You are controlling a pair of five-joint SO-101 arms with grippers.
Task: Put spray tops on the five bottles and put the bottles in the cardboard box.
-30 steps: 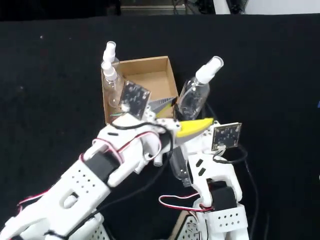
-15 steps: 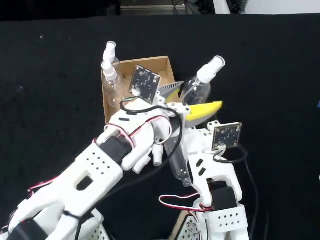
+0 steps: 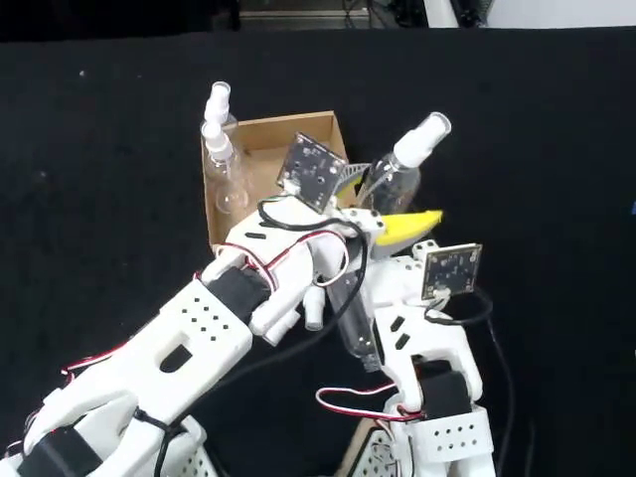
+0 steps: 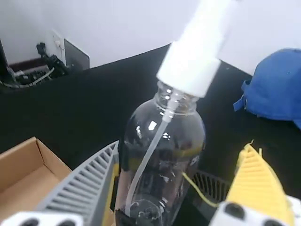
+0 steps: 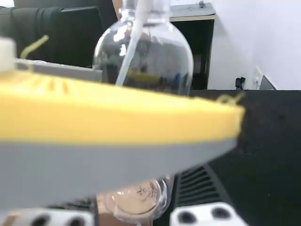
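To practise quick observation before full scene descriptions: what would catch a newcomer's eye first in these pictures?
A tilted clear bottle with a white spray top, raised beside the cardboard box, between the left end effector's grey and yellow fingers. Two capped bottles stand in the box's far left corner.

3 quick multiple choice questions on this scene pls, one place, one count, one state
1. High view, raised bottle is: A right of the box, B in it, C left of it.
2. Bottles standing in the box: A none, B two, C five.
3. The left gripper is: A open around the raised bottle, B shut on a cap, C shut on the box.
Key: A, it tilts up past the box's right wall; B, two bottles by its left wall; A, fingers spread either side of it.
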